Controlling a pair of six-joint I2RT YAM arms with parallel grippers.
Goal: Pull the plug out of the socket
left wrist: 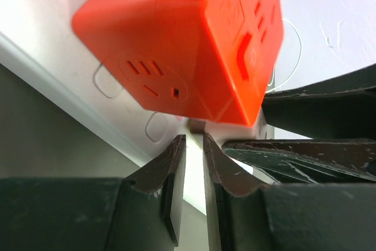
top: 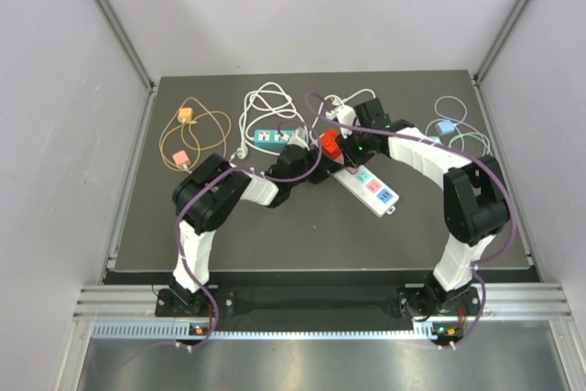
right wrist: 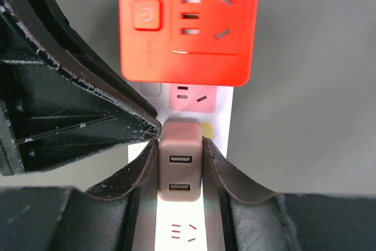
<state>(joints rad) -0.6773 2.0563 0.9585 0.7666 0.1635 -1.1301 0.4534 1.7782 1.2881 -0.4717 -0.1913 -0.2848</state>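
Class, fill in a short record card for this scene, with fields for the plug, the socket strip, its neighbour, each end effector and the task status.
plug: brownish-pink USB charger plug, two ports facing up, apparently seated in the strip
socket: long white plastic power strip, lying flat on the table
neighbour: red plastic cube adapter, on the same strip just beyond the plug
right end effector: closed on the plug's two sides
left end effector: fingers almost together, nothing between them, beside the red cube
status: plug gripped, not yet pulled out
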